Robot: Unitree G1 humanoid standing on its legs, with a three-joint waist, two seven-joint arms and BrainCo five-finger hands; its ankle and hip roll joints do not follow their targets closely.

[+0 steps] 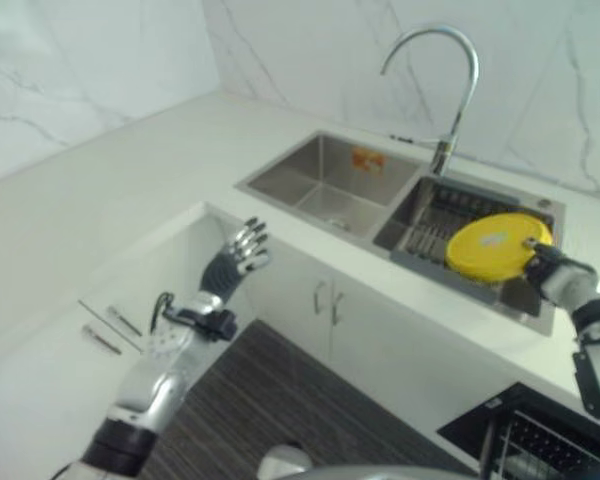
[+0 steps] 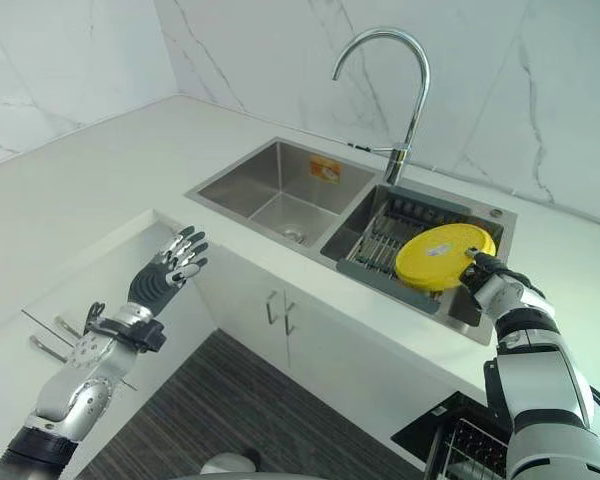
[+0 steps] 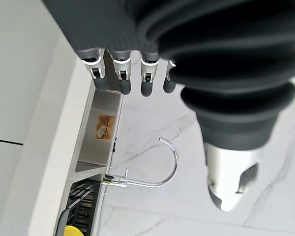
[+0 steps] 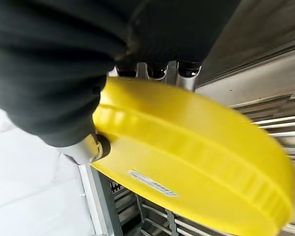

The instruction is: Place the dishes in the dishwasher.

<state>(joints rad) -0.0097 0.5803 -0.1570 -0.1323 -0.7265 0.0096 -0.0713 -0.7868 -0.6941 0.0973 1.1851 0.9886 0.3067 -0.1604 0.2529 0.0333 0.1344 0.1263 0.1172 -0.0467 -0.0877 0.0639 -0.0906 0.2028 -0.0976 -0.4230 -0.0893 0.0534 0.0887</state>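
One yellow plate in the right hand, dishwasher at five o'clock

One white worktop wraps the corner, the largest thing in view; set into it, a double steel sink under a curved tap; the sink's right-hand bowl holds a dark drying rack; low at about five o'clock in the head views shows the corner of an open dishwasher basket, dark wire over a black edge.

The yellow plate lies over the rack, at about three o'clock in the head views; it is tilted, its upper face with a small label turned toward the wrist camera; its broad face runs from the hand out toward ten o'clock, over the rack. The right hand has it by the near rim at about four o'clock of the disc; fingers curl under the edge and the thumb presses on top, a closed pinch.

The left hand hangs over the floor at about eight o'clock, well apart from the sink, fingers straight and spread, holding nothing.

By judgement the right arm alone serves here; the dishwasher basket lies below and behind that hand, toward six o'clock of it, so the plate would need to swing back and down edge-first.
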